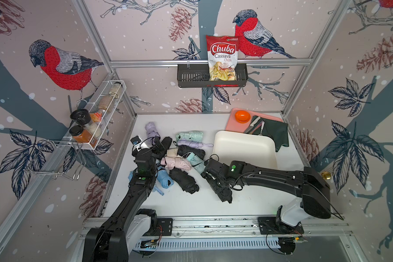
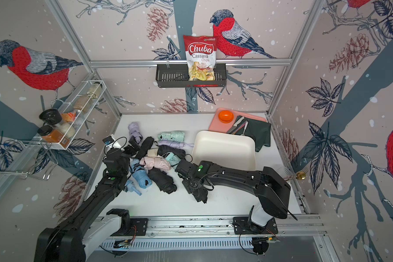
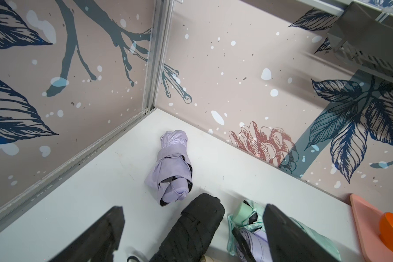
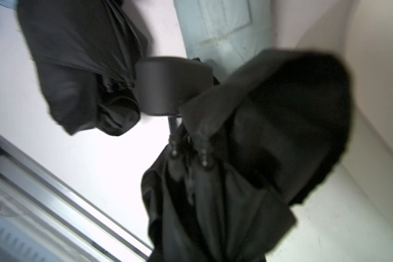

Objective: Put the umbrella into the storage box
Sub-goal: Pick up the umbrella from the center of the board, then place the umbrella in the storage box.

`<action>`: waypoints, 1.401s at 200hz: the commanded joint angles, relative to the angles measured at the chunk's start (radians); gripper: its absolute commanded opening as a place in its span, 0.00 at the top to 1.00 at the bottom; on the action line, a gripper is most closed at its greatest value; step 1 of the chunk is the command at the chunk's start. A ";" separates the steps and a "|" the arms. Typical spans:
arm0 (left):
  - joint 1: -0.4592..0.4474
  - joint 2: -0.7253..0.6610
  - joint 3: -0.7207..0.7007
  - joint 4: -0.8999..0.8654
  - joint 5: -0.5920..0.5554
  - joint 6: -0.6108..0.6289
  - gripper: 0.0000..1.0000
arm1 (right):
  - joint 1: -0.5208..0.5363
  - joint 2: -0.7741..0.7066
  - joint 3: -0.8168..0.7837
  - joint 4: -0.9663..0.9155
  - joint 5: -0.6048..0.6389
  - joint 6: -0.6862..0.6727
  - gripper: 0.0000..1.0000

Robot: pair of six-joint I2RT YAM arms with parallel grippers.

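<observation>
Only blurred black umbrella (image 4: 247,158) — right gripper (image 1: 219,186) obscured.

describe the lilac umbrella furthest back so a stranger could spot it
On the white table, find the heap of folded umbrellas left of the cream storage box. The lilac umbrella lies at the heap's back-left tip, nearest the back wall. The other lilac one is slimmer and lies by the box, beside a mint umbrella.

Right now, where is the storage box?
In both top views the storage box sits on the right side of the table, between the umbrella pile and the dark green cloth, near the pink tray.
</observation>
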 commanded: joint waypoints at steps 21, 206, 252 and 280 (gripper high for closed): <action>0.003 -0.022 0.034 -0.039 0.018 -0.023 0.02 | -0.017 -0.078 0.083 -0.024 0.030 0.002 1.00; -0.407 0.409 0.388 -0.221 0.228 -0.041 0.01 | -0.845 -0.330 -0.105 0.008 0.165 0.071 1.00; -0.508 0.565 0.484 -0.238 0.286 -0.029 0.02 | -0.893 -0.327 -0.132 0.087 0.020 0.040 1.00; -0.533 0.629 0.514 -0.232 0.337 -0.044 0.07 | -0.885 -0.285 -0.140 0.182 -0.122 0.060 1.00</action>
